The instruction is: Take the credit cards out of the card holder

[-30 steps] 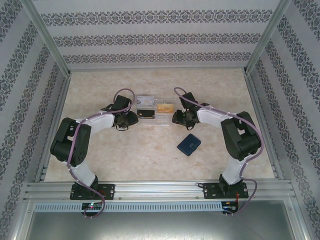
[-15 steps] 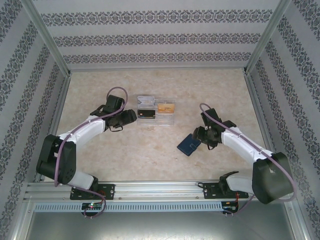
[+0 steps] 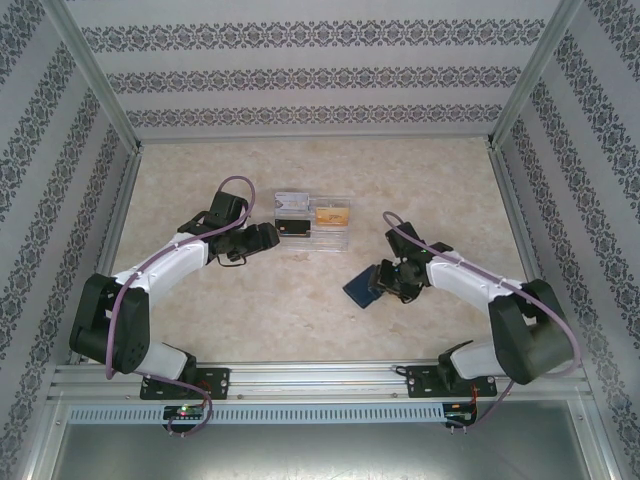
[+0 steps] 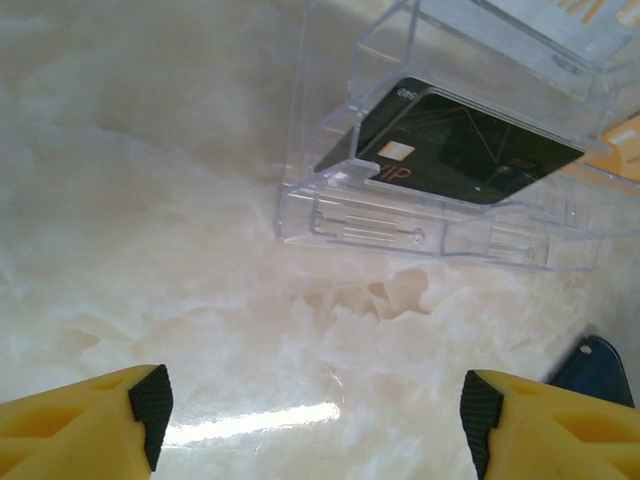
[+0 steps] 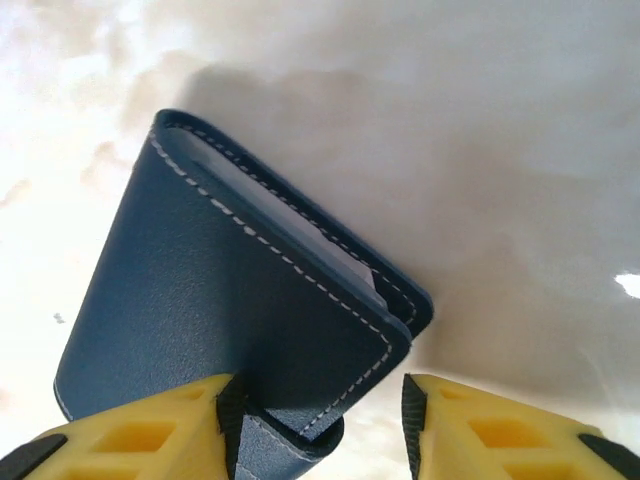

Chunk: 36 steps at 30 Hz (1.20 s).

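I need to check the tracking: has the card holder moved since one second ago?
Yes. In the top view the card holder has shifted left, now lying below the clear box's right end, with the right pincer at it.

card holder (image 4: 598, 362) cut by frame edge, black card's (image 4: 455, 145) print unreadable

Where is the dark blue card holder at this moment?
In the top view, the card holder lies closed on the table's right half, near of the clear plastic box. The right hand is at its right edge.
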{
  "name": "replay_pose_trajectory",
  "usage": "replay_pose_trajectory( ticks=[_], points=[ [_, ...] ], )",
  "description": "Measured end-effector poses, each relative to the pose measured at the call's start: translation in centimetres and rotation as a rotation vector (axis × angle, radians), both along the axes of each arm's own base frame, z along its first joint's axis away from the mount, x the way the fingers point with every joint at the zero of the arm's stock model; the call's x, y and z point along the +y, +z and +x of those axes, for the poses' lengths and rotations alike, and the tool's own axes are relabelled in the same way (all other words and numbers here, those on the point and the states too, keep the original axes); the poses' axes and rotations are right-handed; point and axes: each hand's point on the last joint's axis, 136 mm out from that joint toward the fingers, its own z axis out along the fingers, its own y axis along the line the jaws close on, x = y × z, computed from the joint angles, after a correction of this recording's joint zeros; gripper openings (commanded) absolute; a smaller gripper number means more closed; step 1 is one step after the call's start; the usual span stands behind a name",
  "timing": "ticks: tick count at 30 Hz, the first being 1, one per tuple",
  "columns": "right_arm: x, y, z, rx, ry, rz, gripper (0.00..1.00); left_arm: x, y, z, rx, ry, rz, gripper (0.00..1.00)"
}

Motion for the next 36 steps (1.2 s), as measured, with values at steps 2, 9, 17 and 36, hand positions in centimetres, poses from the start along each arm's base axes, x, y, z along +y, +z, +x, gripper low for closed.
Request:
replay_pose_trajectory(
  ticks=[2, 9, 17, 36],
  points=[
    [1.5, 0.0, 0.5, -0.003, 0.037, 0.018, 0.45, -0.3, 0.1, -0.1, 0.004, -0.010, -0.014, 0.91],
    [5.9, 0.3, 2.3, -0.034, 0.157, 0.075, 0.45, -2.0, 0.1, -1.0, 0.021, -0.067, -0.052, 0.93],
    [6.6, 1.6, 3.7, -0.101, 0.130, 0.111, 0.45, -7.0, -0.2, -1.6, 0.055, -0.211, -0.088, 0.92],
    [5.4, -0.1, 3.2, -0.073, 0.077, 0.079, 0.24, -14.3, -4.7, -3.7, 0.175, -0.387, -0.098, 0.62]
  ],
)
